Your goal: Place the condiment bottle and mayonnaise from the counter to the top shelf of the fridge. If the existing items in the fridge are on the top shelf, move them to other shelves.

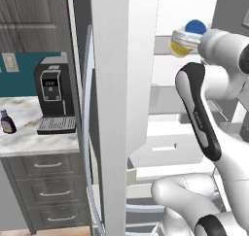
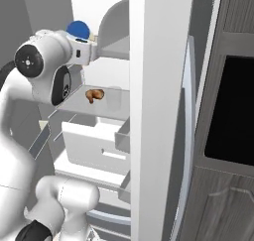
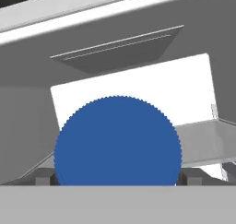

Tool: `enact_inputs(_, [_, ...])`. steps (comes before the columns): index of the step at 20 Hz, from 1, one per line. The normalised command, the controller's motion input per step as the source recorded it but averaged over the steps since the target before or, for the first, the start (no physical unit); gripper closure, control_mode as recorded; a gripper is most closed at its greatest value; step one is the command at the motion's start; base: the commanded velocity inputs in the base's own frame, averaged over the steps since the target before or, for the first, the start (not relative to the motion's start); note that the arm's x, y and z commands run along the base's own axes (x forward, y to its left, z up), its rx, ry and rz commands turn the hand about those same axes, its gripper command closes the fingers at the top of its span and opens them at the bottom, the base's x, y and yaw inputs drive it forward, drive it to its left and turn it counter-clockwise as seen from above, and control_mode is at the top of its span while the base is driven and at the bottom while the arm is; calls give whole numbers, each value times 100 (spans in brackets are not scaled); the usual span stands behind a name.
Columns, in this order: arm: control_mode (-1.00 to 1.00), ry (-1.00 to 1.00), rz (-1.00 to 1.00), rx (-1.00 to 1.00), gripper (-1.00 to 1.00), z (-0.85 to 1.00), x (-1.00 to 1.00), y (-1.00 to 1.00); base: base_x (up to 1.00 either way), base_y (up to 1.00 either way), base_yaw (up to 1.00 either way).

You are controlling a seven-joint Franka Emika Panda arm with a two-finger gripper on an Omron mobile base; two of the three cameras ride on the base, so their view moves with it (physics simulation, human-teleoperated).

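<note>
My gripper [image 1: 188, 40] is shut on the mayonnaise [image 1: 181, 45], a pale yellow jar with a whitish collar and a blue lid [image 3: 117, 140]. It holds the jar inside the open fridge [image 1: 160, 133], at the height of the top shelf [image 2: 115, 47]. In the hand view the lid sits between the fingertips [image 3: 44, 177], with the top shelf [image 3: 203, 140] just beyond. The orange-brown pastry [image 2: 94, 94] lies on the shelf one level down. The condiment bottle [image 1: 7, 122], dark with an orange label, stands on the marbled counter [image 1: 29, 138] at the far left.
The tall white fridge door [image 1: 121, 109] stands open between the counter and the fridge interior. A black coffee machine [image 1: 53, 101] sits on the counter beside the bottle. White drawers [image 2: 96, 150] fill the fridge below the shelves. A dark oven panel [image 2: 233, 111] is at the right.
</note>
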Motion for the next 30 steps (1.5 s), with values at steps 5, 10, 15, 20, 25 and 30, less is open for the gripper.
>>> enact_inputs(5, [-100,4,0,-16,100,43,39,7,0,0,0])
enact_inputs(10, [-100,30,0,-16,100,19,57,10,0,0,0])
enact_inputs(15, [-100,15,0,-12,100,-12,59,0,0,0,0])
enact_inputs(20, [-100,0,0,0,100,-31,62,0,0,0,0])
enact_inputs(25, [-100,0,0,0,100,-33,74,0,0,0,0])
enact_inputs(30, [-100,0,0,0,100,-37,80,0,0,0,0])
